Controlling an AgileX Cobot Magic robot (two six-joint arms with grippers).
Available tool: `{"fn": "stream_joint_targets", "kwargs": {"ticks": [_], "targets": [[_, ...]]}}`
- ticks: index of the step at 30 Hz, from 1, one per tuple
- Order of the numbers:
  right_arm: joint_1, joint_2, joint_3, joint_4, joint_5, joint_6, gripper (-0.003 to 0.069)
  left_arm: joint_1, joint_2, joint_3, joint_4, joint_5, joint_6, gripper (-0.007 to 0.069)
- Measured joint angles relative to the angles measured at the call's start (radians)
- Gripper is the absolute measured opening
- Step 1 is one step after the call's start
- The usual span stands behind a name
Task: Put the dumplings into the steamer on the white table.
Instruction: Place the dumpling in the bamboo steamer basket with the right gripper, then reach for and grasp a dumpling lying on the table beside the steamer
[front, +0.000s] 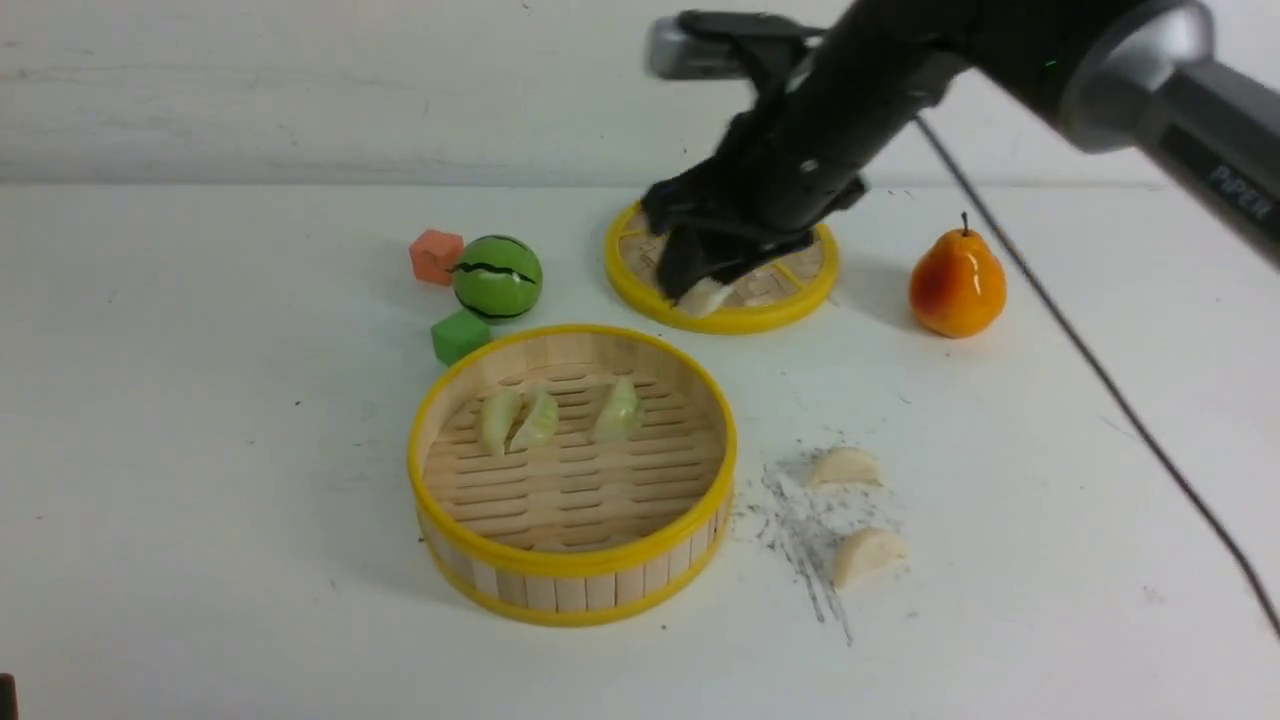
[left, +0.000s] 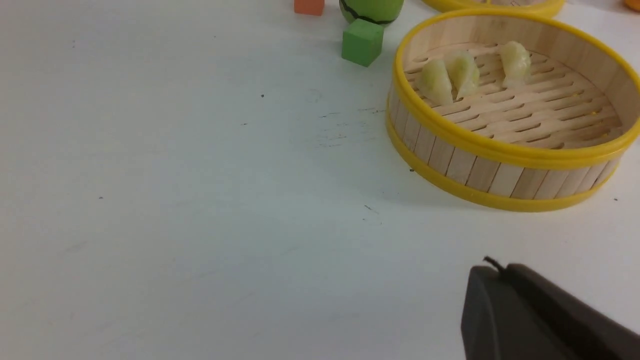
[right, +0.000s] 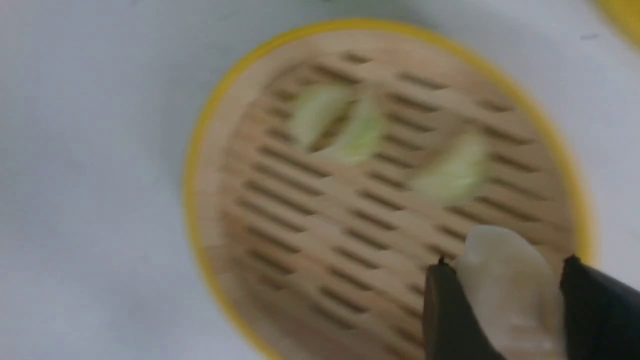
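Note:
The steamer (front: 572, 580) stands on the white table (front: 200, 450) and holds three pale green dumplings (front: 538, 418). Two cream-white dumplings (front: 845, 467) (front: 867, 553) lie on the scuffed patch to its right. My right gripper (front: 700, 285) is shut on a third cream-white dumpling (front: 703, 296) and holds it in the air, in front of the lid in the front view. The right wrist view shows this dumpling (right: 505, 285) between the fingers of the right gripper (right: 505, 262), over the blurred steamer (right: 200, 150). My left gripper (left: 492, 267) is shut and empty, high over the table, apart from the steamer (left: 480, 175).
The flat yellow-rimmed lid (front: 730, 318) lies behind the steamer. A toy pear (front: 957, 283) stands to its right. A green striped ball (front: 497, 277), an orange cube (front: 436, 256) and a green cube (front: 459, 335) sit behind the steamer's left. A black cable (front: 1100, 380) crosses the right side.

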Motion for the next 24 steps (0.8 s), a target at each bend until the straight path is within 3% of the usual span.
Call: {"fn": "stream_joint_targets", "kwargs": {"ticks": [3,6,10,15,21,24], "targets": [[0.152,0.012,0.112,-0.062,-0.092,0.032,0.0279,0.0,0.0,0.0,-0.001,0.0,0.0,-0.0014],[0.235,0.059,0.193,-0.171,-0.219,0.127,0.0279,0.0,0.0,0.0,-0.005,-0.003,0.0,-0.0014],[0.251,0.108,0.206,-0.295,-0.307,0.267,0.0279,0.0,0.0,0.0,-0.016,0.001,0.0,-0.0014],[0.249,0.122,0.207,-0.331,-0.339,0.335,0.0291,0.0,0.0,0.0,-0.023,0.008,0.0,-0.0013],[0.25,0.128,0.207,-0.258,-0.431,0.346,0.0517,0.0,0.0,0.0,-0.046,0.024,0.0,-0.0011],[0.25,0.128,0.198,-0.241,-0.436,0.364,0.0575,0.0,0.0,0.0,-0.05,0.027,0.0,-0.0011]]}}
